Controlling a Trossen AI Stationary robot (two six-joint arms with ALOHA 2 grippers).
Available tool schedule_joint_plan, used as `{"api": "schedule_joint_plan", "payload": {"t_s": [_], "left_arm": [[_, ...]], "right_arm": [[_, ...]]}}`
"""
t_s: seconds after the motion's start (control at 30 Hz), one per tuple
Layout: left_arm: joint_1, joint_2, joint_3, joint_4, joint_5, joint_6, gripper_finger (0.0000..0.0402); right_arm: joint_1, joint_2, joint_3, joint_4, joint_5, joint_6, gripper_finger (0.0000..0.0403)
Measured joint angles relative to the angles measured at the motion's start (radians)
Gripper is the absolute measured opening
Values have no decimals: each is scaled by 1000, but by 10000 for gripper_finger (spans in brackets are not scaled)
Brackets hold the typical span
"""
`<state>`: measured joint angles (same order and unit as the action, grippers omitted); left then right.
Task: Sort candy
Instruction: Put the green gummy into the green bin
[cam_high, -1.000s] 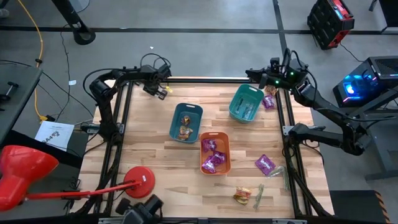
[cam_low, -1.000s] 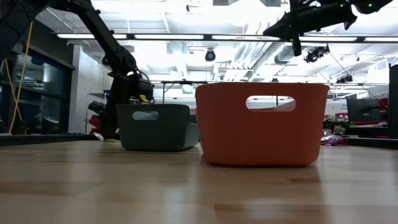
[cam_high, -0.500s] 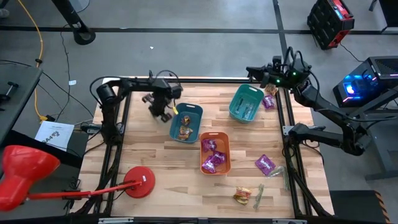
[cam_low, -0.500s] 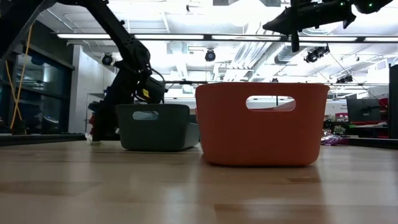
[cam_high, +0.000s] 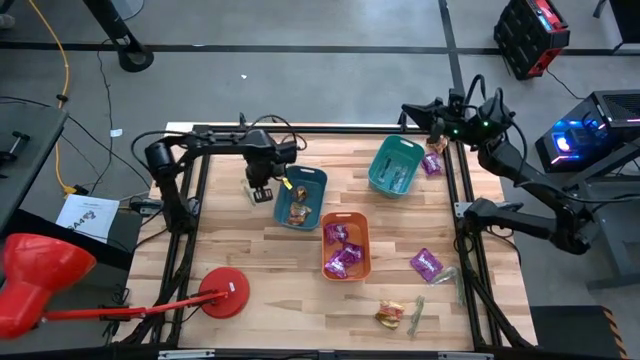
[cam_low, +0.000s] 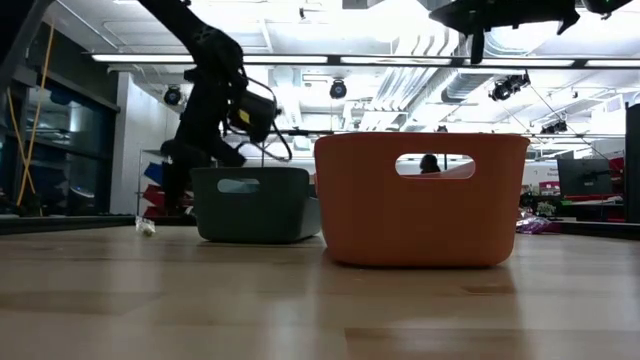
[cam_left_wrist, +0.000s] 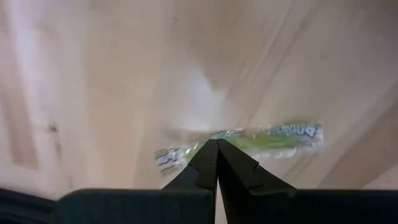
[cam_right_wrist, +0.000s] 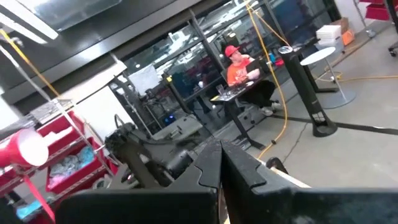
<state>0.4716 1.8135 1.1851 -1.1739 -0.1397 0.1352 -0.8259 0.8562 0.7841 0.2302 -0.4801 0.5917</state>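
High view: left gripper (cam_high: 262, 187) at centre-left, just left of the blue bin (cam_high: 299, 197); right gripper (cam_high: 436, 118) waits upper right.
Low view: left arm above the grey-looking bin (cam_low: 252, 204).
Left wrist view: fingers pinched together, empty, above a green candy stick (cam_left_wrist: 249, 140), its long axis crossing them, lying on the bench (cam_left_wrist: 112, 74).
Right wrist view: fingers together, holding nothing.

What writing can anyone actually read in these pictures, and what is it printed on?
Pale green candy stick on the bench below the left gripper: pale lettering along the wrapper, too blurred to read.
White paper sheet on the floor left of the table: dark print, too small to read.
Purple candy packets in the orange bin: markings too small to read.
No text in any view can be read with certainty.
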Motion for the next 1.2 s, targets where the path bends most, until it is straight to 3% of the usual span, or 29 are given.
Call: {"api": "schedule_joint_plan", "payload": {"t_s": [0.3,0.47,0.67,0.9,1.03,1.2], "left_arm": [[6,-283,-36,-3,50,49,1],[-38,-371,-101,-29,58,34,27],[-146,-352,-151,-5,39,228,110],[-197,-287,-291,194,-68,359,202],[-198,-236,-345,298,-159,397,224],[-181,-176,-386,365,-157,440,225]], "right_arm": [[82,-2,0,-8,0,-100,0],[144,-1,0,-8,-41,-172,0],[240,-1,0,0,-52,-243,0],[358,-1,0,82,-40,-191,0],[438,0,0,128,103,-217,0],[506,2,0,133,272,-261,0]]}}
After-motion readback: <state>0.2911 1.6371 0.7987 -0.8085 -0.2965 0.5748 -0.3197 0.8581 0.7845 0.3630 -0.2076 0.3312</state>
